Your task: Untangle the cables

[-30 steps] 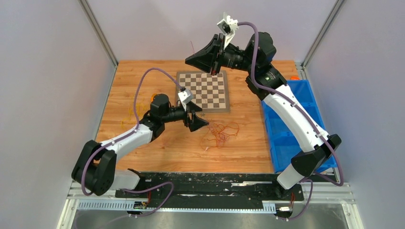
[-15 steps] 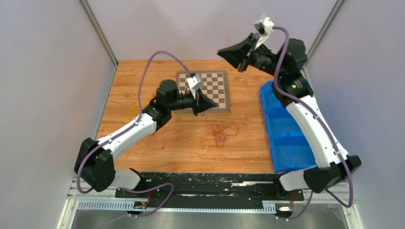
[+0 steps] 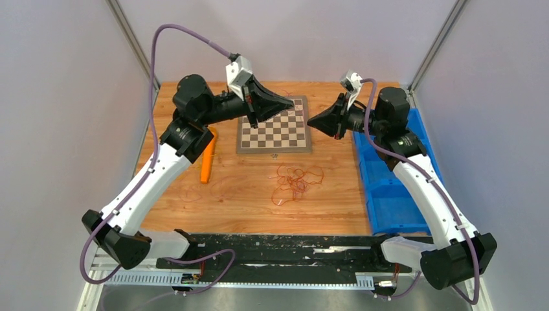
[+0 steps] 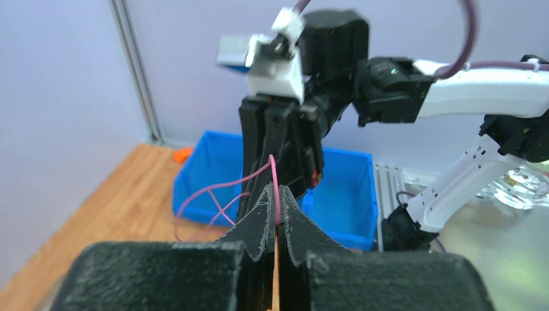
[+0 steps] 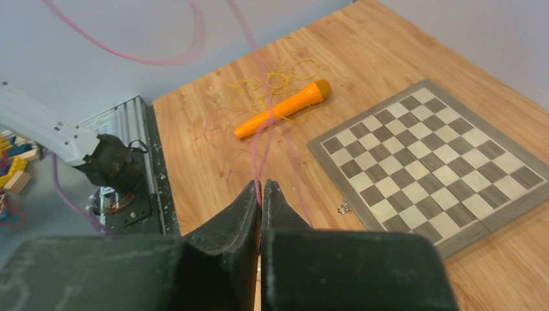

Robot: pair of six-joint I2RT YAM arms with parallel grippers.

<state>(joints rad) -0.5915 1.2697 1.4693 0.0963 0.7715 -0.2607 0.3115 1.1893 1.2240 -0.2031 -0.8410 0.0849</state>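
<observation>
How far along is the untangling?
Done: yellow cables lie apart from the reds, by the orange cylinder. In hand: left pincer and right pincer are each shut on a thin reddish cable, lifted off the table. Left: the reddish tangle lies there in many loops.

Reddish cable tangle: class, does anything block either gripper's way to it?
Nothing visible does. The tangle lies on the table, clear of the chessboard. The left gripper and right gripper hang raised, each shut on a thin strand.

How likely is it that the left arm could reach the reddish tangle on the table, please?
Probably yes: the reddish tangle lies uncovered, but the left gripper is shut on a pink cable.
</observation>
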